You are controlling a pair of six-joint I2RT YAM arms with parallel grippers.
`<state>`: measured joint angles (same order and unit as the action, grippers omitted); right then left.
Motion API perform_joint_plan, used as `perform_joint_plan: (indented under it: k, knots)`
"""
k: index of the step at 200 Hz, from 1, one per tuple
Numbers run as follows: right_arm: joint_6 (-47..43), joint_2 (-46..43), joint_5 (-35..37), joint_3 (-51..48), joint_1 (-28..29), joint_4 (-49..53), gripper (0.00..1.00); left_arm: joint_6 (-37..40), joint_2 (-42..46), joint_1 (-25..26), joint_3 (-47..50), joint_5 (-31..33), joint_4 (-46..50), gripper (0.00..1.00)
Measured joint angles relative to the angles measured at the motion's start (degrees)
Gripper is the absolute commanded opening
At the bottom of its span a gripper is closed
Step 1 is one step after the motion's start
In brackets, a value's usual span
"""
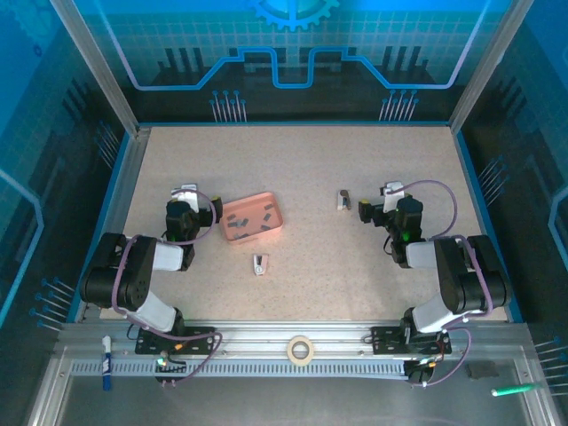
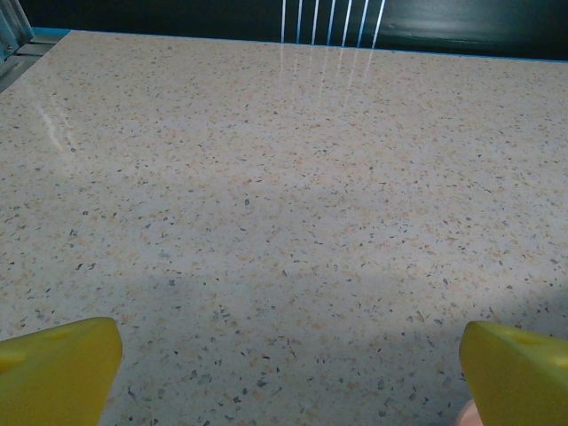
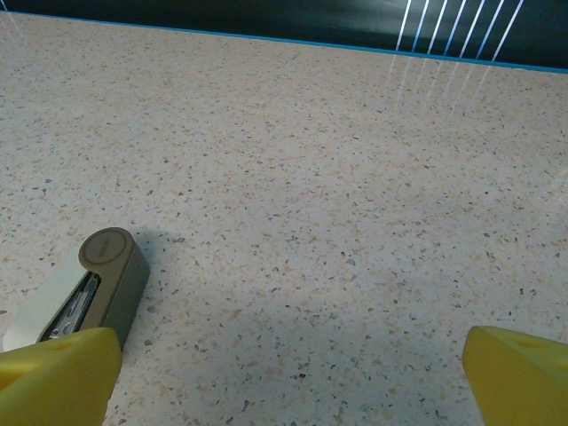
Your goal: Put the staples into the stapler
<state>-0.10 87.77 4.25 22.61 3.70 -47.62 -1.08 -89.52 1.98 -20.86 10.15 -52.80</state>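
A pink tray [image 1: 254,221] sits left of the table's middle with several small dark grey staples [image 1: 241,223] lying in it. The stapler [image 1: 343,200], a small olive and white body with metal showing in its open top, lies right of centre; in the right wrist view the stapler [image 3: 99,286] is low on the left, just beyond my left yellow fingertip [image 3: 55,374]. My right gripper [image 1: 391,191] [image 3: 288,377] stands open just right of it over bare table. My left gripper [image 1: 185,194] [image 2: 288,373] is open too, left of the tray, nothing between its fingers.
A second small white and grey object [image 1: 260,264] lies on the table in front of the tray. On the near rail are a tape roll [image 1: 300,350], a blue marker [image 1: 106,362] and a green pen [image 1: 511,389]. Metal frame posts flank the table.
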Motion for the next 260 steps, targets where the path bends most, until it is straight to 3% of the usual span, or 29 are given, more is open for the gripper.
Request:
perform_joint_plan:
  k: [44,80,112,141,175,189,260]
  knots:
    - [0.0,-2.6,0.0,0.8,0.0,4.7,1.00,0.2,5.1,0.0,0.8,0.1,2.3,0.94]
    - [2.5,-12.9,0.2,12.3,0.1,25.5,1.00,0.6,18.4,1.8,-1.4,0.7,11.6,0.89]
    - [6.6,-15.0,-0.3,27.3,0.9,44.4,1.00,-2.6,25.3,3.9,-11.2,0.2,26.4,0.81]
    - [9.6,-9.6,-1.8,40.0,3.2,61.3,1.00,-6.2,25.7,7.3,-22.2,-3.2,41.4,0.77]
    - [11.1,1.0,-2.8,48.4,7.3,75.1,1.00,-8.1,23.1,12.2,-27.9,-7.1,54.8,0.76]
    - [11.4,5.0,-3.1,50.2,8.7,78.8,0.90,-9.0,21.9,13.6,-28.0,-8.2,58.5,0.75]
    - [13.6,19.7,-5.2,58.2,9.5,86.4,0.75,-11.1,17.7,15.3,-28.0,-10.1,62.9,0.76]
